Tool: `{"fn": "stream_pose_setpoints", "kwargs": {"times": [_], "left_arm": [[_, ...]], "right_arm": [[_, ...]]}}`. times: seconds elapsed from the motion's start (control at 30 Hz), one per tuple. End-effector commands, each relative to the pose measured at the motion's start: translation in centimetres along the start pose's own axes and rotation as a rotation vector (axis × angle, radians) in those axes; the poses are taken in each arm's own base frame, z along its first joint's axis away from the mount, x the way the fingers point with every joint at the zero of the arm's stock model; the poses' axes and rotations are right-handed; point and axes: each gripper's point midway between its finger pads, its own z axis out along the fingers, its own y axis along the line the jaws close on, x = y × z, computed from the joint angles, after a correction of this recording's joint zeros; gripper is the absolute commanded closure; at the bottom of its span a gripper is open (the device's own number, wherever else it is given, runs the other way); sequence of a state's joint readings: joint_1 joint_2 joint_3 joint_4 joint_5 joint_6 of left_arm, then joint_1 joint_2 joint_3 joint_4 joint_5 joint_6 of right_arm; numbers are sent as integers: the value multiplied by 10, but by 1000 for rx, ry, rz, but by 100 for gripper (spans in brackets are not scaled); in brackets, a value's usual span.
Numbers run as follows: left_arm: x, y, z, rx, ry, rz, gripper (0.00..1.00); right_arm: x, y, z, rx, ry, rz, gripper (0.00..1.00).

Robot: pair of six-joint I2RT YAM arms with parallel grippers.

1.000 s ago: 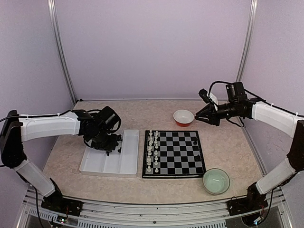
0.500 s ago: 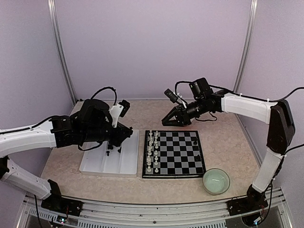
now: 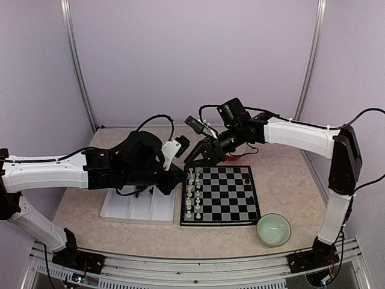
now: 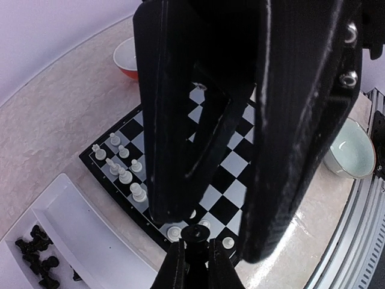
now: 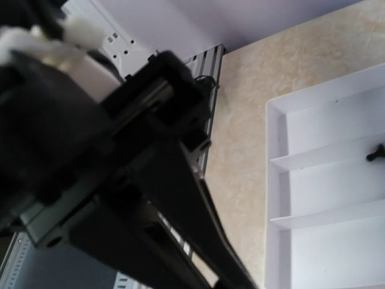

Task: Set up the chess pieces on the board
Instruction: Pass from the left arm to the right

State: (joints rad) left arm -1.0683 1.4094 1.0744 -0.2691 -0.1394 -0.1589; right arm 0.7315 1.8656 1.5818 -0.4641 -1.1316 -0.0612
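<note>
**Item:** black chess piece (image 4: 194, 233), pawn-like by its round head; one of a tiny plastic set

**Location:** pinched in the left gripper (image 4: 195, 250), hanging above the white side of the chessboard (image 3: 225, 194), over the edge rows where the white pieces (image 3: 192, 191) stand. Two black pieces (image 3: 247, 179) stand at the opposite edge. The remaining black stock (image 4: 37, 257) lies heaped in the middle compartment of the partitioned tray (image 4: 90, 226), just beside the board

**Grip state:** left fingers (image 4: 175, 268) closed almost together on the piece, holding it upright below the head. Near the board's far left corner the right gripper (image 3: 201, 158) hovers, jaws spread, nothing seen between them

**Handling, as judged:** very light, rigid, smooth and likely slippery. Not fragile, but narrow-based and easily toppled. Best held at the waist between head and base, axis vertical, with a modest squeeze so that it does not pop out sideways. Setting it down close to neighbours risks knocking them over

**Also present:** green bowl (image 3: 274, 229); red bowl (image 4: 129, 57)
</note>
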Motion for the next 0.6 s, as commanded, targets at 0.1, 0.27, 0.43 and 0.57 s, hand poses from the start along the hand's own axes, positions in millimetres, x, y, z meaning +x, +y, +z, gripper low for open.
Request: {"fn": "stream_pose_setpoints", "kwargs": {"times": [0.1, 0.27, 0.43, 0.57], "left_arm": [[-21, -9, 0, 14, -59, 30, 97], [-21, -11, 0, 9, -60, 36, 97], [-21, -10, 0, 3, -61, 36, 97], [-21, -8, 1, -12, -63, 36, 97]], "right_arm": [[11, -6, 11, 9, 39, 45, 71], [19, -12, 17, 11, 60, 75, 72], [24, -14, 20, 15, 73, 86, 73], [26, -16, 20, 27, 78, 94, 83]]}}
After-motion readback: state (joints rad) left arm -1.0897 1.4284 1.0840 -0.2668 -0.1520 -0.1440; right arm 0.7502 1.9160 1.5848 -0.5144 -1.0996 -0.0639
